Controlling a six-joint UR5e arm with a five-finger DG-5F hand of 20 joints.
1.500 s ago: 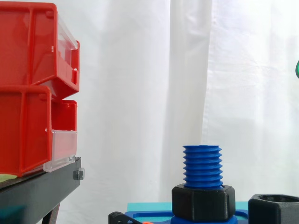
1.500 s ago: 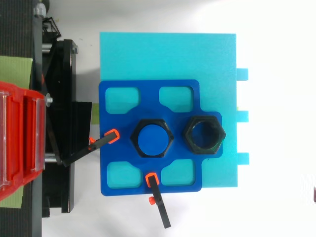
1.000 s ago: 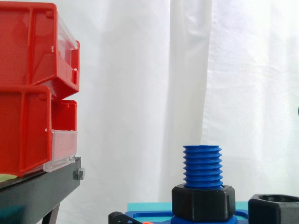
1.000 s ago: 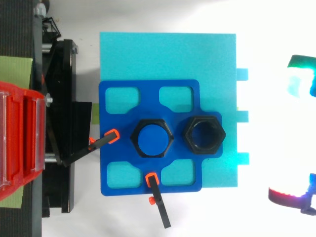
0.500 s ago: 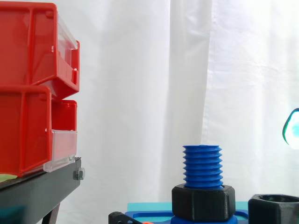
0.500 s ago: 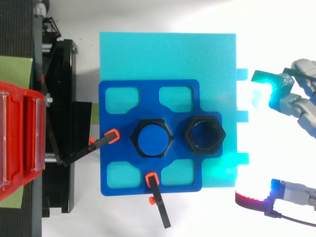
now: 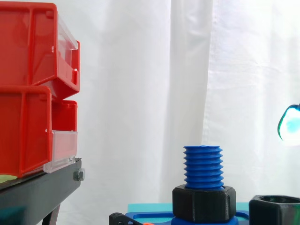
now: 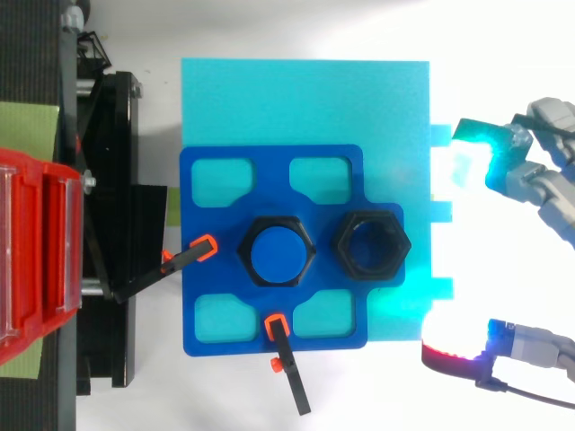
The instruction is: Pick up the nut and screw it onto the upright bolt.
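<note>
The loose black nut (image 8: pixel 372 246) is seen lying flat in a seat of the blue fixture plate (image 8: pixel 205 310), just right of the upright blue bolt (image 8: pixel 277 255) and apart from it. A second black nut (image 8: pixel 248 235) is seated round the bolt's base.

From the top, the loose nut's hex outline and open bore are shown, along with the cyan base board (image 8: pixel 305 99), two orange-tipped clamps (image 8: pixel 203 244) at the plate's edges, and the hand (image 8: pixel 541 184) at the right edge. Its fingers are spread wide, with nothing held: a cyan pad (image 8: pixel 469 148) sits by the board's upper right edge and a red pad (image 8: pixel 446 353) by its lower right corner. The nut is not touched.

From the side, the bolt's thread ridges (image 7: pixel 202 166) and its height above the base nut are shown. The red bins (image 7: pixel 28 89) are seen stacked on the black stand (image 7: pixel 37 194), and one cyan fingertip (image 7: pixel 289 124) is seen near the right edge, higher than the bolt top.

Against half a second ago, the pads are shifted slightly left toward the board, and the fingertip is further into the side view. Nut and bolt are unmoved.
</note>
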